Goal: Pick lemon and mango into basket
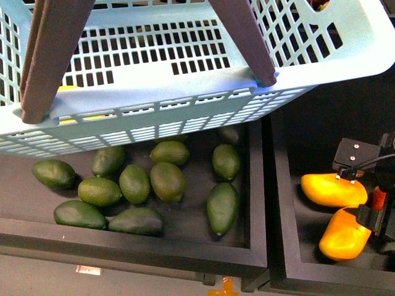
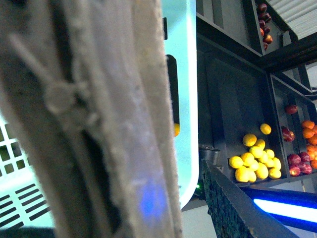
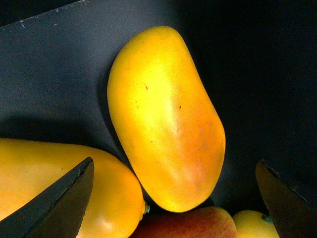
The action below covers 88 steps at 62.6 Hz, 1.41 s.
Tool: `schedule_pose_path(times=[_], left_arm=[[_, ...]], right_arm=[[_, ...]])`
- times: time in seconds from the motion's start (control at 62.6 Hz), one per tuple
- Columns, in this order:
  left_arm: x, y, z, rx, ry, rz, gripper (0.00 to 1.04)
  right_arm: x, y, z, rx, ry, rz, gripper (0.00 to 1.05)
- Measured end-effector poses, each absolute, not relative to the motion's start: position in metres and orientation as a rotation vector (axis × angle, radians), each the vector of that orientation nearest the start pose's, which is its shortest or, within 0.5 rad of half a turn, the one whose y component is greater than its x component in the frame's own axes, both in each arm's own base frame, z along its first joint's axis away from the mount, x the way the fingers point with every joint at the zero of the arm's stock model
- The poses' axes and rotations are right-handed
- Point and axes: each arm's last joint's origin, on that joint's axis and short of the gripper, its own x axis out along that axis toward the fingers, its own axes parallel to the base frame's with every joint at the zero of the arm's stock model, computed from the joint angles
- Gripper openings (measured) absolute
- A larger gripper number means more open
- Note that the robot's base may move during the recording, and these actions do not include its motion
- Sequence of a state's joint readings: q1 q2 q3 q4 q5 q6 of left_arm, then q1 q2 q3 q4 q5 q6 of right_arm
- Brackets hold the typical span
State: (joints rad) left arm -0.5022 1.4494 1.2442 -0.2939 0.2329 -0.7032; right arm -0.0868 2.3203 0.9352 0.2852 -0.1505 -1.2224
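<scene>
Right fingers (image 3: pixel 54 201) spread wide, empty; mango (image 3: pixel 166 119) in gap ahead, untouched.

Black divider (image 1: pixel 266 185) separates two black shelf bins. Left of divider: matte bin floor (image 1: pixel 191 225). Below divider: grey surface (image 1: pixel 43 277). Left wrist view: black shelving (image 2: pixel 233 99), blue-white light strip (image 2: pixel 285 208).

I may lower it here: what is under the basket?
Green fruits in a black tray. The basket covers the tray's far part, so whatever lies there is hidden.
</scene>
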Motion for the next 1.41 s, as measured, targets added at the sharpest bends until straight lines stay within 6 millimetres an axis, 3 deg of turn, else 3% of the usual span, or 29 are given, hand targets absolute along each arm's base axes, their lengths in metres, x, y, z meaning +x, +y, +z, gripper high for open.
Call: schedule_pose_path(times=[0.432,0.495,0.639,0.911,1.007,1.135,1.295,1.406], left_arm=[[0.281,-0.162,0.329,-0.589,0.736,-0.515,0.28],[0.281,-0.162,0.329,-0.589,0.736,-0.514,0.28],[0.281,-0.162,0.329,-0.588,0.734,-0.511,0.28],[0.281,-0.162,0.329,-0.589,0.735,-0.512,0.28],[0.281,-0.162,0.329,-0.589,0.735,-0.512,0.28],[0.281,-0.162,0.329,-0.589,0.735,-0.512,0.28],[0.281,-0.162,0.329,-0.589,0.735,-0.512,0.28],[0.281,-0.162,0.329,-0.589,0.735,-0.512,0.28]], right_arm=[[0.378,-0.024,-0.039,-0.900,0.958,0.677,0.96],[0.380,-0.023,-0.041,-0.891,0.967,0.668,0.91],[0.379,-0.020,-0.046,-0.860,0.994,0.652,0.69],[0.371,-0.028,-0.038,-0.716,0.979,0.559,0.62],[0.364,-0.041,-0.023,-0.625,0.952,0.476,0.62],[0.355,-0.066,0.015,-0.504,0.854,0.352,0.62],[0.334,-0.091,0.075,-0.362,0.693,0.205,0.62],[0.309,-0.091,0.119,-0.265,0.576,0.170,0.62]])
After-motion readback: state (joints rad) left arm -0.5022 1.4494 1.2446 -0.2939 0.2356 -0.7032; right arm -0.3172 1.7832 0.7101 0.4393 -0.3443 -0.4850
